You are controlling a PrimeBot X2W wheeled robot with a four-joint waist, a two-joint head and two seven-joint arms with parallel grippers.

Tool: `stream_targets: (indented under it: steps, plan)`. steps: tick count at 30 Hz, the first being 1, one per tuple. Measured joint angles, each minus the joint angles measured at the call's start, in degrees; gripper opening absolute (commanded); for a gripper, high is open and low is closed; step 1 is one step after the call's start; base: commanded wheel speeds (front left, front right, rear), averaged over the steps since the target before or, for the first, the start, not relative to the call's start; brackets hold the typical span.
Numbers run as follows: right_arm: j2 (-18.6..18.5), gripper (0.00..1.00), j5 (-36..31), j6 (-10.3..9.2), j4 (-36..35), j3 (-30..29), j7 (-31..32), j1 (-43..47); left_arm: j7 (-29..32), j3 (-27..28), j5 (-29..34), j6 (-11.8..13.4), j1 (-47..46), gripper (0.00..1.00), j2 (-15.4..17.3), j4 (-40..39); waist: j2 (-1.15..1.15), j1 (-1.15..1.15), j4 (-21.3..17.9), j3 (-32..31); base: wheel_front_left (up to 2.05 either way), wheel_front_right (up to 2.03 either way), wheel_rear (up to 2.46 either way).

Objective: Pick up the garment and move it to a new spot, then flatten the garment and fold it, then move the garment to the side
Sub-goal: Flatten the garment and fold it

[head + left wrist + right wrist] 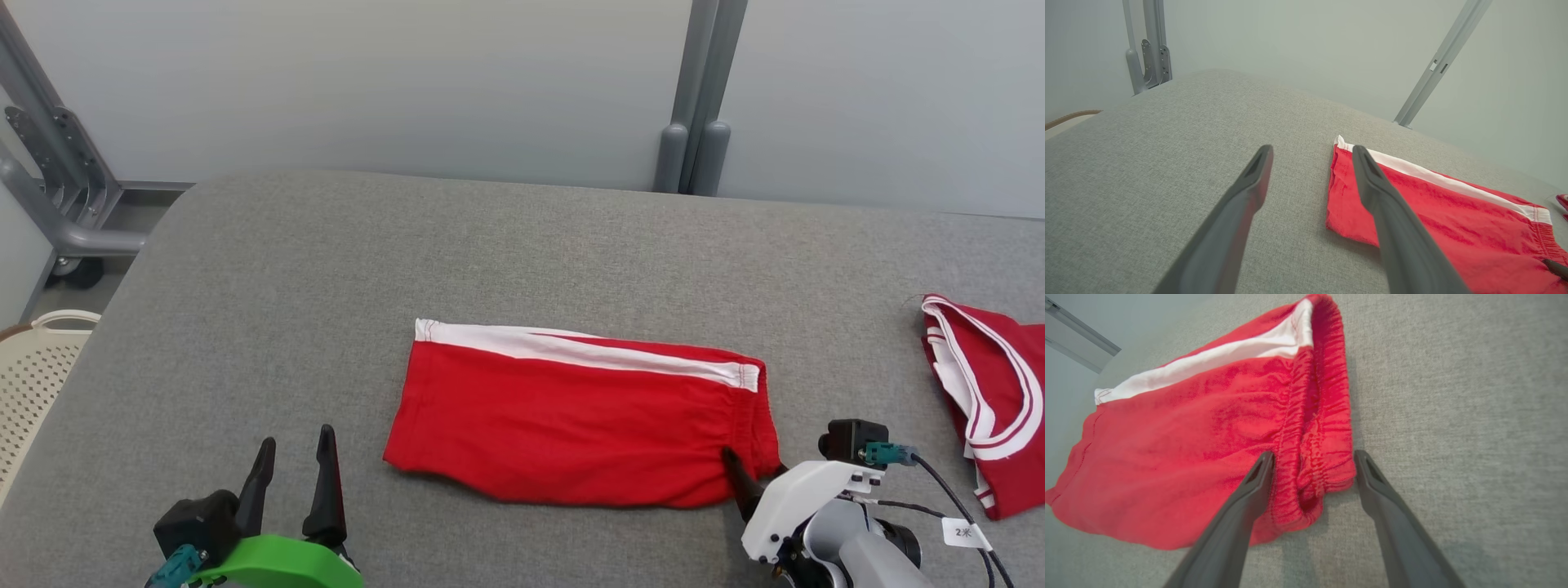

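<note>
Right gripper (1313, 455) stands spread wide and grips nothing. Its two fingers straddle the near corner of the elastic waistband of the red shorts (571, 416), which lie flat on the grey table (326, 269) and stretch away to its left. Left gripper (297, 438) is likewise spread and empty, with the shorts' hem just ahead to its right. Another red garment (992, 392) lies well off to the right gripper's right.

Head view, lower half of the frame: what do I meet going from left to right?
Cream basket → left arm's fingers, open → red shorts → right arm's fingers, open at the shorts' waistband end → second red garment.
</note>
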Motion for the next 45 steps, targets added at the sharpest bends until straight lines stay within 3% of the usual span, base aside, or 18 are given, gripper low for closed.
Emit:
stream_targets:
  steps: [9,12,14,15,25,37,45]
  plan:
    - [-0.09,1.0,5.6,0.0,5.57,3.26,0.43,-3.01,-0.01,-0.01,0.38,0.0,0.24,1.0,-0.16,0.27,0.0,0.0,0.24,-0.15,0.0,0.0,0.0]
    - [-0.1,0.26,9.02,0.0,6.82,5.36,0.13,-4.17,-0.01,-0.02,0.47,0.0,0.28,1.0,-0.13,0.55,0.0,0.0,-0.17,-0.09,0.0,0.0,0.0]
    - [-0.05,0.05,10.02,0.0,7.57,5.91,-0.35,-4.93,-0.01,-0.04,0.6,0.0,0.29,1.0,-0.12,0.66,0.0,0.0,-0.5,-0.07,0.0,0.0,0.0]
    - [-0.02,0.0,10.27,0.0,7.82,6.11,-0.65,-5.26,-0.01,-0.04,0.73,0.0,0.31,1.0,-0.11,0.73,0.0,0.0,-0.7,-0.06,0.0,0.0,0.0]
    - [-0.27,0.0,10.13,0.0,5.23,3.24,-0.11,-7.01,-0.01,0.04,0.83,0.31,0.71,1.0,-0.14,0.37,0.0,0.0,-3.94,-0.24,0.0,0.0,0.0]
    - [-10.28,0.0,2.2,0.0,-4.7,-6.91,10.11,-4.12,0.32,-1.29,1.01,0.26,0.64,1.0,-0.55,-0.42,0.0,0.0,-8.5,0.3,0.0,0.0,0.0]
    - [-7.33,0.0,-1.74,0.0,-14.32,-9.81,17.16,-2.66,0.4,-1.81,1.1,0.26,-0.07,1.0,-1.16,-0.67,0.0,0.0,-10.22,0.81,0.0,0.0,0.0]
